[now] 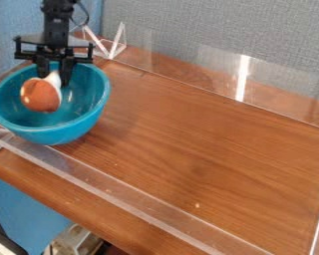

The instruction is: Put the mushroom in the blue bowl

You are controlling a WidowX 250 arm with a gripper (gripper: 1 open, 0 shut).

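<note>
One mushroom (pixel 40 93) | cap down-left, stem up-right | end effector (pixel 52 70) clamped on stem | inside blue bowl (pixel 69 118)

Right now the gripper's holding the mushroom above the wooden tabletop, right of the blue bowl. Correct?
Not quite. The gripper does hold the mushroom, but over the inside of the blue bowl, not above the wooden tabletop to its right. The camera view shows it.
</note>
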